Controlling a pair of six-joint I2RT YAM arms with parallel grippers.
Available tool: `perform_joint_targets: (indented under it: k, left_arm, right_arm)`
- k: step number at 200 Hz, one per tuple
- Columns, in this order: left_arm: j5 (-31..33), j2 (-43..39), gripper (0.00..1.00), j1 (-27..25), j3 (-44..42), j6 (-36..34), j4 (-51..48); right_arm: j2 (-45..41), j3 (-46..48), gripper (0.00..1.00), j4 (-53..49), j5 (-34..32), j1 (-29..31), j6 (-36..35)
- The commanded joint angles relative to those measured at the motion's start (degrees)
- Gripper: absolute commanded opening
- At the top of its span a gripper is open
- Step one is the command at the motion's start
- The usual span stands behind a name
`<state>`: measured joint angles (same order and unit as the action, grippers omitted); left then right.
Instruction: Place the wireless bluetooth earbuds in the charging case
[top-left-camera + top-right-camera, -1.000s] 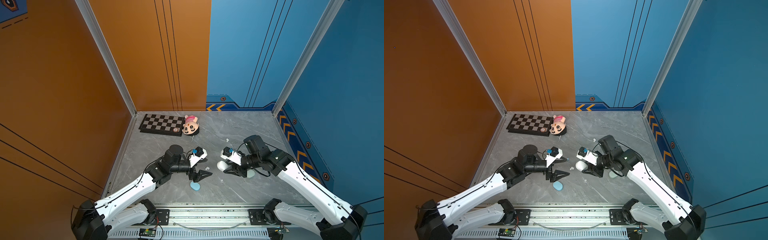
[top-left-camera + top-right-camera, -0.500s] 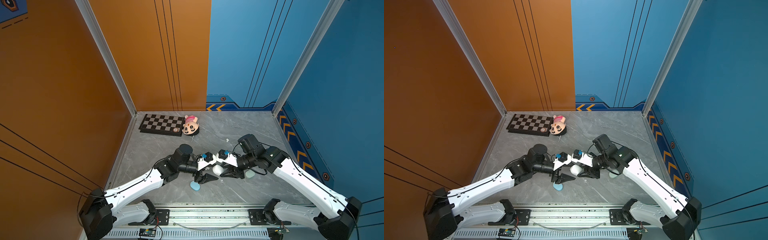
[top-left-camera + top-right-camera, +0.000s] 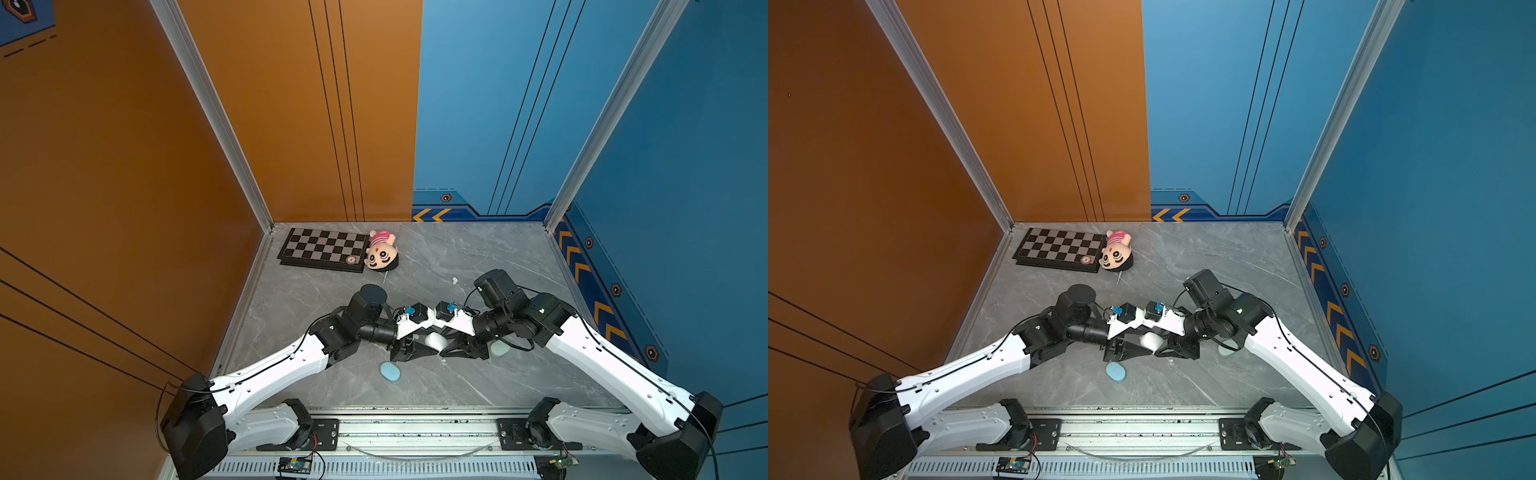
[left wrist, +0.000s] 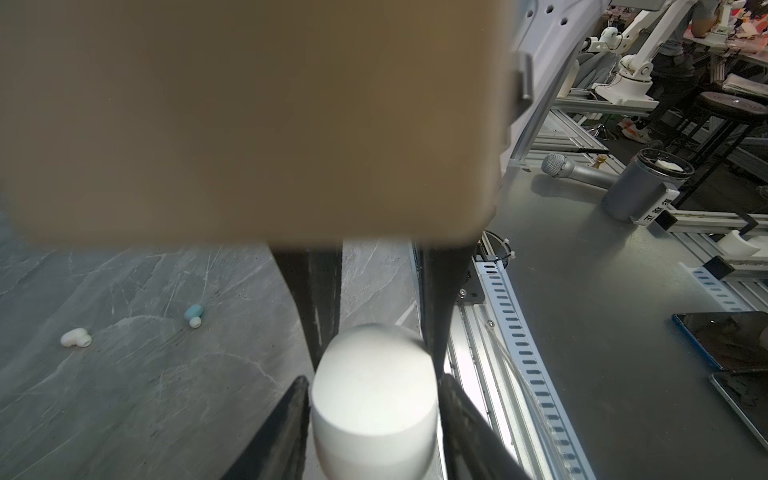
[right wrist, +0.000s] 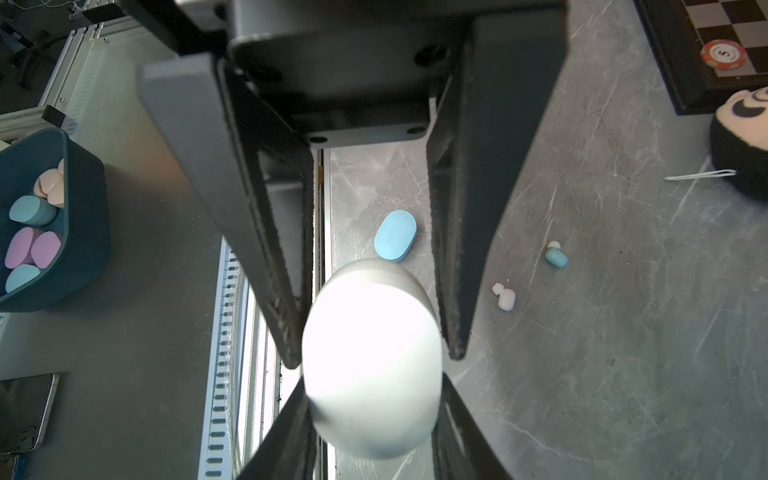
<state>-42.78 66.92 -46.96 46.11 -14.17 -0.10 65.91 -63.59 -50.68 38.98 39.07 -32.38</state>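
Top views both show the worktop (image 3: 478,257) with chessboard (image 3: 324,249) and doll (image 3: 382,255) at its back-left corner, blue case (image 3: 390,371) near the front edge. Over its middle the right claw (image 5: 372,415) holds the white case (image 5: 370,353); left claw (image 4: 374,415) flanks it closely, grip unclear. Wrist views add two blue earbuds (image 5: 556,255) and two white earbuds (image 5: 505,296) loose on the worktop. "$" on the chip (image 5: 723,54) reads only from right wrist.

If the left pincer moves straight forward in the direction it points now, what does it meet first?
The white charging case, sitting between its fingers; directly behind it is the right pincer, gripping that case. The gap to the case is unclear.
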Motion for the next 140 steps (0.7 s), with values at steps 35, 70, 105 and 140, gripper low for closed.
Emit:
perform_joint_targets:
  k: [35,70,105,140]
  left_arm:
    - [-1.6,-0.1,0.57,0.4,1.1,-2.8,-4.7]
    - [-1.3,1.0,0.55,0.4,1.3,-2.9,-3.2]
    - [-1.4,1.5,0.50,0.3,1.4,-2.8,-2.8]
    - [-1.1,1.6,0.47,0.2,1.1,-2.9,-2.8]
  right_arm:
    - [0.4,-3.0,0.24,-0.5,0.8,0.6,0.6]
    - [0.9,-3.3,0.24,0.2,0.9,0.8,1.4]
    - [1.1,-3.4,0.25,1.3,0.8,0.8,2.5]
    - [1.1,-3.2,0.25,3.5,1.6,2.3,4.7]
